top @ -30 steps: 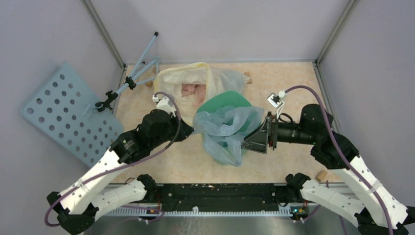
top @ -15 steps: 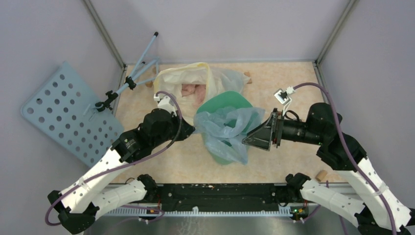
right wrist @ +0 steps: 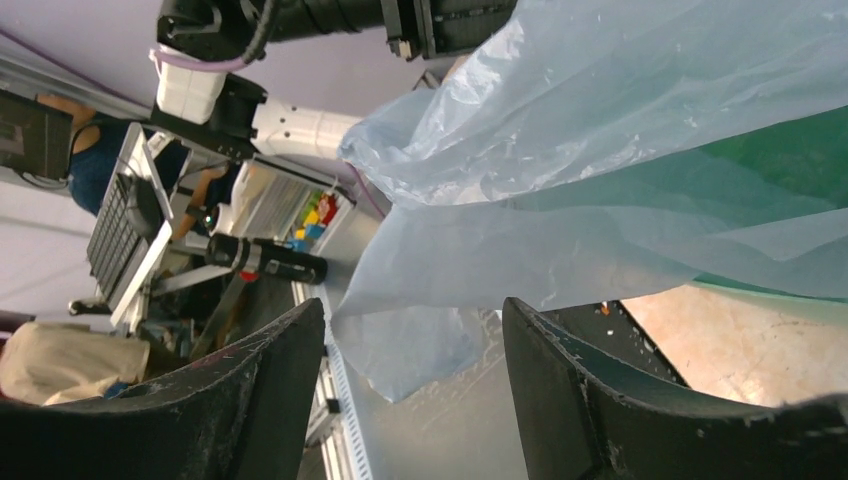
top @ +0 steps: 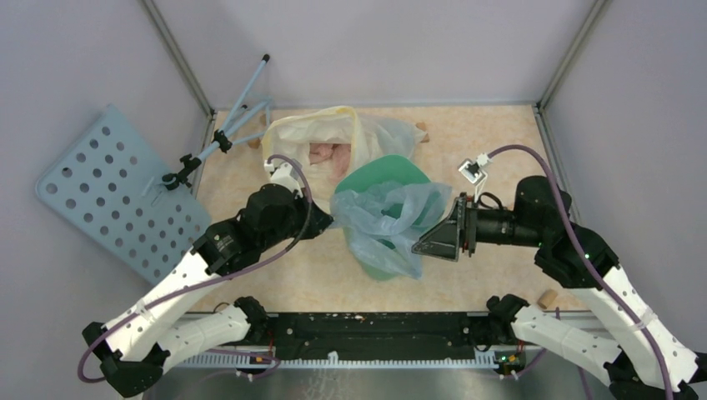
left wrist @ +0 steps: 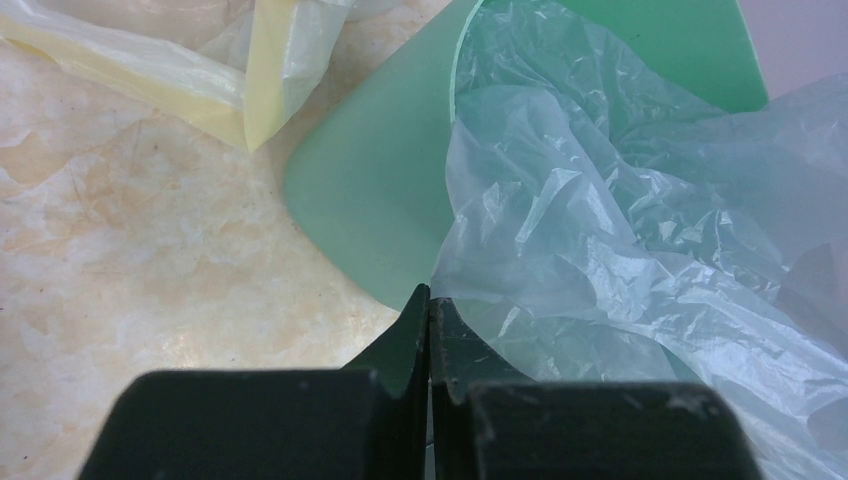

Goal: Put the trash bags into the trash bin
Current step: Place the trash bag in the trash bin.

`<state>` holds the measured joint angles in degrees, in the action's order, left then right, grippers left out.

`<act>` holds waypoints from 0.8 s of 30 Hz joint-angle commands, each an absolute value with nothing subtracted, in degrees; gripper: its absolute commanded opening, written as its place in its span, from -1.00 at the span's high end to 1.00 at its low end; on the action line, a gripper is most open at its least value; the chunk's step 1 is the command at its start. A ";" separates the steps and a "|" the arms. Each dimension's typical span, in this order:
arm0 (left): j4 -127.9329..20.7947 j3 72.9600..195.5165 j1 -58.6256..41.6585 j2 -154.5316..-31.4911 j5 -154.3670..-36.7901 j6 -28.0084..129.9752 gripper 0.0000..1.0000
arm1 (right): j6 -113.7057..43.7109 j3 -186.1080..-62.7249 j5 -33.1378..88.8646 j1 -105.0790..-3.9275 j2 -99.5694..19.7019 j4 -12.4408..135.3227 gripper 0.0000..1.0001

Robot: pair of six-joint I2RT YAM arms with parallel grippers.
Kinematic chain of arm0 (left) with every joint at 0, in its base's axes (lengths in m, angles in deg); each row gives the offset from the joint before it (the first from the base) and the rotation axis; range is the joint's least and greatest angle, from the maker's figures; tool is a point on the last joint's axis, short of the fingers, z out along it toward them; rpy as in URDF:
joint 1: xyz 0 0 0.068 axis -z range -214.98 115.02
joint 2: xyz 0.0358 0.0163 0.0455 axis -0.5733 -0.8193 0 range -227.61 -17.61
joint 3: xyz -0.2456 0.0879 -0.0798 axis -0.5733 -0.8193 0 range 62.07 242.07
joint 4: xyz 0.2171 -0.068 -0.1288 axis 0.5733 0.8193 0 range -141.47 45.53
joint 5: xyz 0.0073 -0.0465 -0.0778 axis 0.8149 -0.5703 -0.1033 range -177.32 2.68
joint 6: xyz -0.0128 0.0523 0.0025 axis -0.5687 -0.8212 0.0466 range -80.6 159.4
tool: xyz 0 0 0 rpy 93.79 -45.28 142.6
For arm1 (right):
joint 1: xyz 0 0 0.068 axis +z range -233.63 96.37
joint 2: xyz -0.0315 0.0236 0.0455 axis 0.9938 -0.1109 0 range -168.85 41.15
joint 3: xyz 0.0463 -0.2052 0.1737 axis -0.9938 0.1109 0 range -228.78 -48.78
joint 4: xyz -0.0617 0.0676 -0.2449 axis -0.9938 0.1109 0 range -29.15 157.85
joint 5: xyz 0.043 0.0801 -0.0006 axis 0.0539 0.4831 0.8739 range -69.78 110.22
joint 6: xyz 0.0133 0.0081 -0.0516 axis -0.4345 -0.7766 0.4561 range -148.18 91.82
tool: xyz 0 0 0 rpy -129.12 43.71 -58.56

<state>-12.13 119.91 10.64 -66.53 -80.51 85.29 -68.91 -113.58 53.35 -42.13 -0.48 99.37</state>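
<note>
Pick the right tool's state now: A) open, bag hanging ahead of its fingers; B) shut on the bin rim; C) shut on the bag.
A: the right wrist view shows a wide gap in the right tool, the trash bag hanging beyond it, ungripped.

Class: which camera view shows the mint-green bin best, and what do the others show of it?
Top external: the bin shows most of its outline, though the pale-blue bag drapes its near half. Left wrist shows its side wall and rim; right wrist only a green strip behind plastic.

Crinkly see-through plastic bag (top: 379, 223), smooth plastic bin (top: 381, 173)
</note>
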 commanded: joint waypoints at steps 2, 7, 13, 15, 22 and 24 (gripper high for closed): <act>-14.25 121.38 10.48 -66.82 -80.74 84.15 1.00 | -69.86 -114.47 58.51 -41.89 -1.73 93.73 -0.30; -13.95 121.59 10.51 -66.66 -80.40 84.14 1.00 | -68.99 -115.16 57.50 -41.76 -3.80 95.43 -0.12; -13.68 121.94 10.51 -66.82 -80.12 83.98 1.00 | -68.60 -114.95 54.73 -41.44 -4.01 97.14 0.55; -13.67 122.01 10.46 -66.95 -79.95 83.90 1.00 | -68.18 -115.04 51.63 -41.48 -3.51 98.89 0.84; -12.19 121.90 10.39 -66.81 -78.08 83.54 1.00 | -64.27 -114.42 40.39 -41.44 -1.08 110.79 1.00; -10.97 121.94 10.40 -66.46 -76.91 83.41 1.00 | -63.61 -113.36 37.08 -41.49 0.09 113.99 1.00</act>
